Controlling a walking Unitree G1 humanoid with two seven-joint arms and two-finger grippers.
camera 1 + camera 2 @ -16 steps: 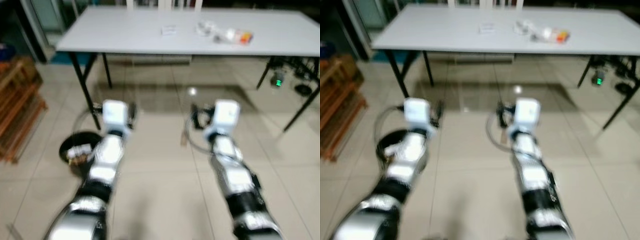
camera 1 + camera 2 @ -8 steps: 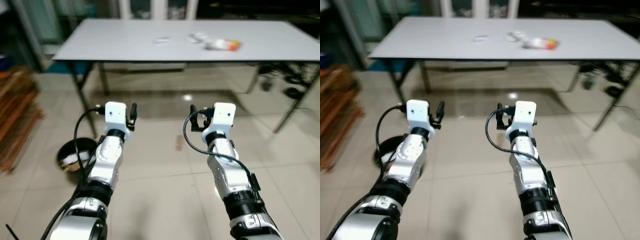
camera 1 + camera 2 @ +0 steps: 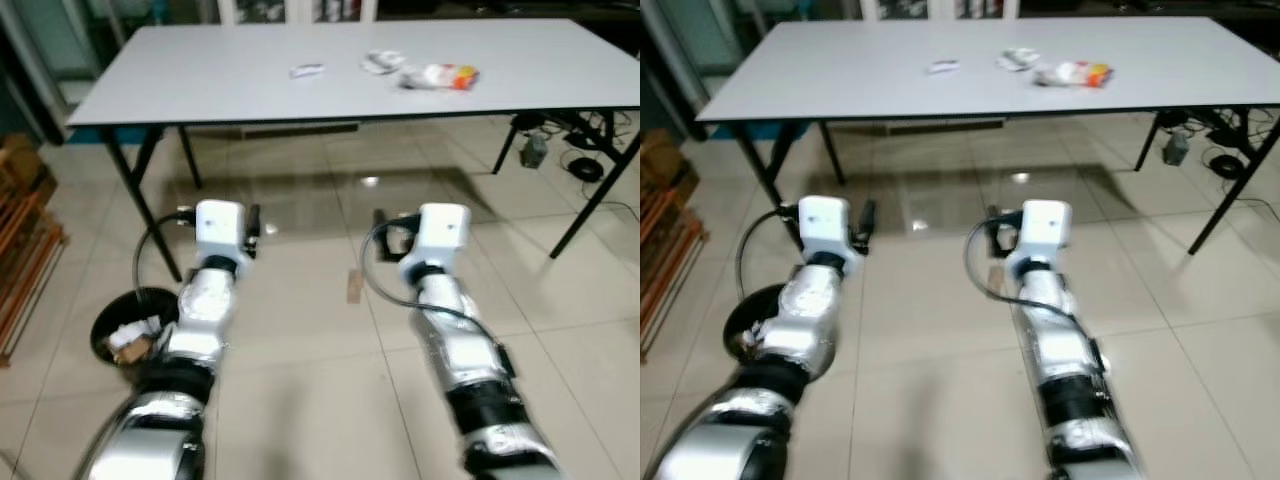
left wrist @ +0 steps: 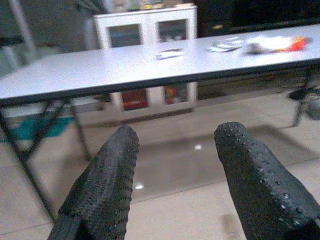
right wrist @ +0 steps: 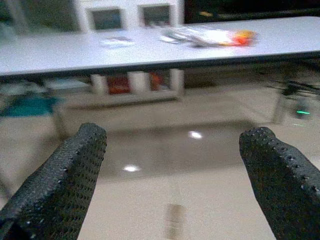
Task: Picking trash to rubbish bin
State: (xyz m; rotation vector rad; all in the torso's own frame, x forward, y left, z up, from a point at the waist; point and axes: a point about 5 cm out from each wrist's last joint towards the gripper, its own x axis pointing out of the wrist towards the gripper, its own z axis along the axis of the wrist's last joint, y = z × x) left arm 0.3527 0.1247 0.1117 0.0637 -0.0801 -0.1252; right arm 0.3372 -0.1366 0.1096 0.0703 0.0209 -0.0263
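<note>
Left eye view looks down on a long grey table (image 3: 200,70) with trash lying toward its far middle: a small white scrap (image 3: 306,71), a crumpled clear wrapper (image 3: 382,62) and a longer packet with an orange end (image 3: 438,76), its long axis running roughly along the table. Both arms are held forward over the tiled floor, well short of the table. The left gripper (image 4: 175,165) has its fingers spread apart and empty; the right gripper (image 5: 175,165) is spread wider, also holding nothing. All the trash lies ahead of and below the fingers — the packet sits nearer the right arm's side, the scrap about midway. A black rubbish bin (image 3: 128,328) with litter inside stands on the floor beside the left arm.
</note>
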